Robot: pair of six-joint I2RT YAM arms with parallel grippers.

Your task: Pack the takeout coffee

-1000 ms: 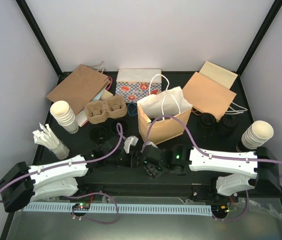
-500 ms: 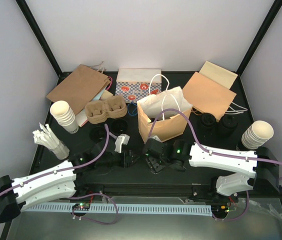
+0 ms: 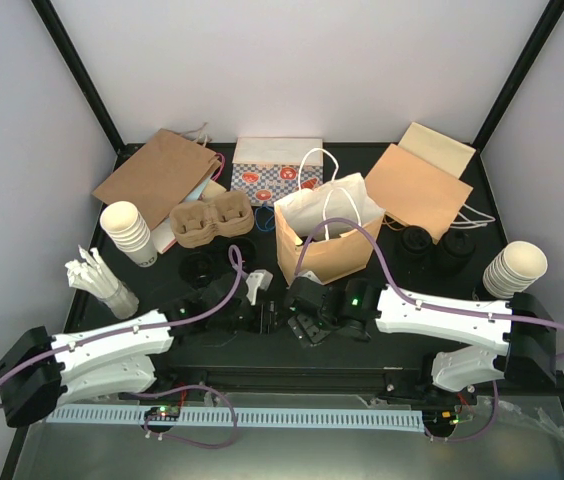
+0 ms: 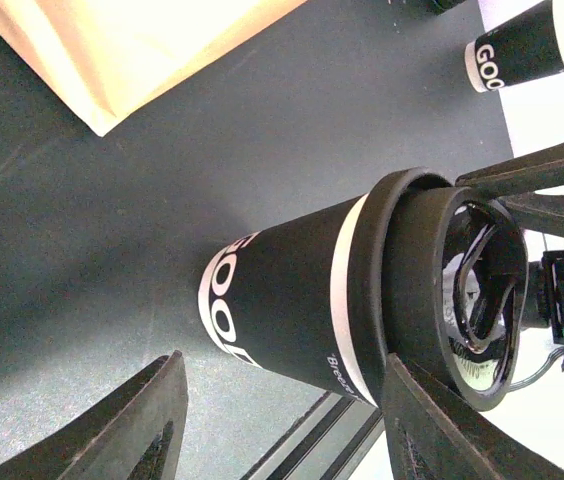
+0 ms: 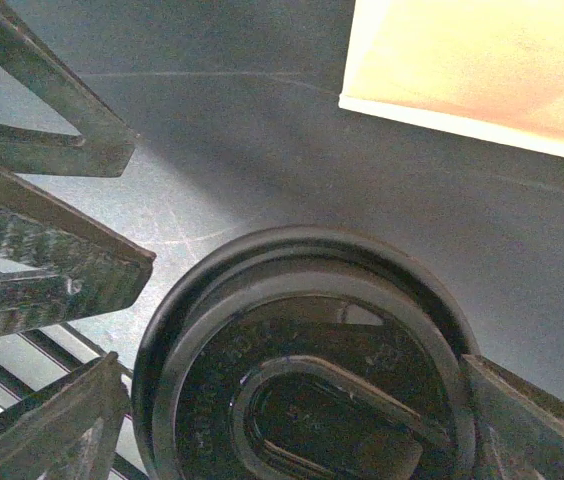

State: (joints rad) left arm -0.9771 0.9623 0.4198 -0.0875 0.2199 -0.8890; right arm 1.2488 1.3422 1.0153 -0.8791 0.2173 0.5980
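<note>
Both arms reach low and inward, meeting in front of the brown paper bag (image 3: 327,245). The right tool (image 5: 292,380) stands spread open astride one takeout coffee (image 4: 292,300) and the left tool stands part open beside it, neither visibly pinching it. It stands upright on the black table (image 3: 162,285), which is enclosed by pale walls (image 3: 292,70).

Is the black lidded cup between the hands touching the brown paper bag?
Apart. Left wrist view shows bare dark table between the black lidded cup and the brown paper bag.
</note>
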